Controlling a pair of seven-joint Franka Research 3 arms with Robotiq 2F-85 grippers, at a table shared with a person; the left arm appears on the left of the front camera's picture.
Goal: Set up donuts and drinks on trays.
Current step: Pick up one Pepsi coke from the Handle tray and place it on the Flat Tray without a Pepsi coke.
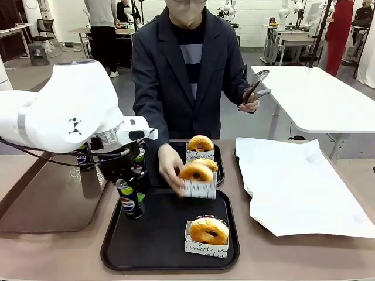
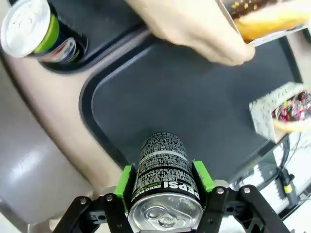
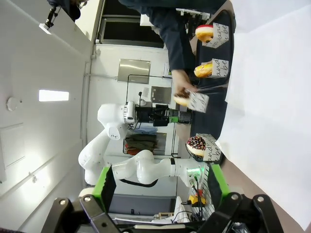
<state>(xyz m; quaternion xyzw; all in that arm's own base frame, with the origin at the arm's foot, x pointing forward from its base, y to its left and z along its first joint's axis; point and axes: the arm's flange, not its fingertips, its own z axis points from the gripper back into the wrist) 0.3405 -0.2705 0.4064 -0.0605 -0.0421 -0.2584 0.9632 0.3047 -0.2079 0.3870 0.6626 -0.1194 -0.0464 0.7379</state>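
My left gripper (image 1: 132, 186) is shut on an upright black Pepsi can (image 1: 129, 201) at the left edge of the near black tray (image 1: 164, 249). In the left wrist view the green pads clamp the can (image 2: 164, 167) on both sides. A sleeved donut (image 1: 208, 233) sits at the near tray's right. The person's hand (image 1: 170, 167) holds another sleeved donut (image 1: 198, 177) above that tray. The far tray (image 1: 219, 175) carries two donuts (image 1: 200, 144) and a can (image 2: 34, 30). My right gripper (image 3: 163, 189) stands open, looking across the table from the side.
A brown tray (image 1: 47, 202) lies at the left under my left arm, with another can (image 1: 81, 158) on its far end. White paper (image 1: 299, 187) covers the table's right side. The person's other hand holds tongs (image 1: 255, 88) raised over the far edge.
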